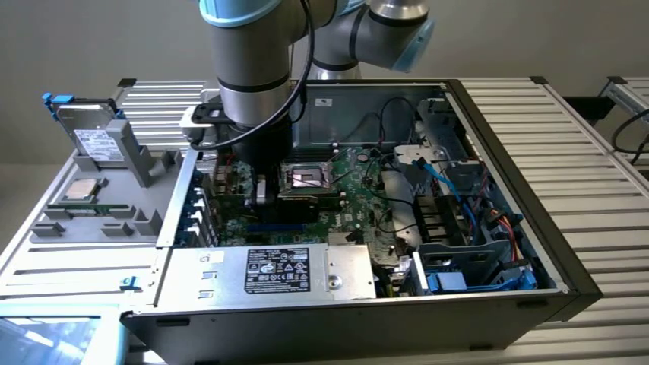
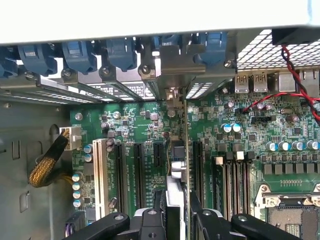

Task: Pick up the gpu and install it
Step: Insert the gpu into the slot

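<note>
One thin gpu, a circuit-board card seen edge-on with its silver metal end bracket toward the rear wall, stands upright between the black fingers of the single gripper, which is clamped on it from both sides. In the exterior view the one arm reaches down into the open black computer case, just to the exterior view's left of centre, low over the green motherboard.

Judging from this, the card is at or very near its slot. Doing this well would mean keeping the card square and vertical and its lower edge lined up along the whole slot. The bracket should meet the rear opening, and the push should go straight down and evenly, with no twist toward neighbouring slots.

Counted on the board:
- one white expansion slot
- about four black expansion slots
- four memory slots, as far as I can tell
- at least four blue retaining clips
- one empty processor socket

On the grey plastic tray, at the exterior view's left, lie one silver box-shaped drive with a white label and one small square silver processor chip.
</note>
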You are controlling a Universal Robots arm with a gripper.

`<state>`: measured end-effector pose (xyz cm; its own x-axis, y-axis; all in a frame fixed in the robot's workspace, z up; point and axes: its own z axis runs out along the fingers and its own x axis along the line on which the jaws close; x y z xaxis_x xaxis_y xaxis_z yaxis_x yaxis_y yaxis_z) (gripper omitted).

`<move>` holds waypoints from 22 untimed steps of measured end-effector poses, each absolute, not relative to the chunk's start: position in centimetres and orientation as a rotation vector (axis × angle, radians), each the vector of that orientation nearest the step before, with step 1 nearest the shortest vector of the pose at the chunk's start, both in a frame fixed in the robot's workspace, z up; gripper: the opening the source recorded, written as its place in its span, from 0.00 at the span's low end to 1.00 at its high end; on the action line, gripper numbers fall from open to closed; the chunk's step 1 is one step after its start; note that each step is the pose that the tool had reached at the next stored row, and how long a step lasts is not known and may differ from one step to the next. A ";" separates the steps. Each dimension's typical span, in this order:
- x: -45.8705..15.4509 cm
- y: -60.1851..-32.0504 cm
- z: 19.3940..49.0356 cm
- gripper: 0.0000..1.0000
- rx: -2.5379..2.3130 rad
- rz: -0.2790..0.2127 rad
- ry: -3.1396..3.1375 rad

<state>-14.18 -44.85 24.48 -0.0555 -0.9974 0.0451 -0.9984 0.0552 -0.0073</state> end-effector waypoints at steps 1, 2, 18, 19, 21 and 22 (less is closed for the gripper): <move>-14.2 -44.8 24.5 0.29 2.140 0.057 -2.261; -14.2 -44.8 24.5 0.29 2.141 0.057 -2.260; -14.1 -44.7 24.4 0.29 2.165 0.056 -2.238; -14.1 -44.7 24.4 0.29 2.165 0.056 -2.238; -14.1 -44.7 24.4 0.29 2.165 0.056 -2.237; -14.1 -44.7 24.4 0.29 2.165 0.056 -2.237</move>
<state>-14.07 -44.75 24.44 -0.0332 -0.9984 0.0454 -0.9994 0.0329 -0.0065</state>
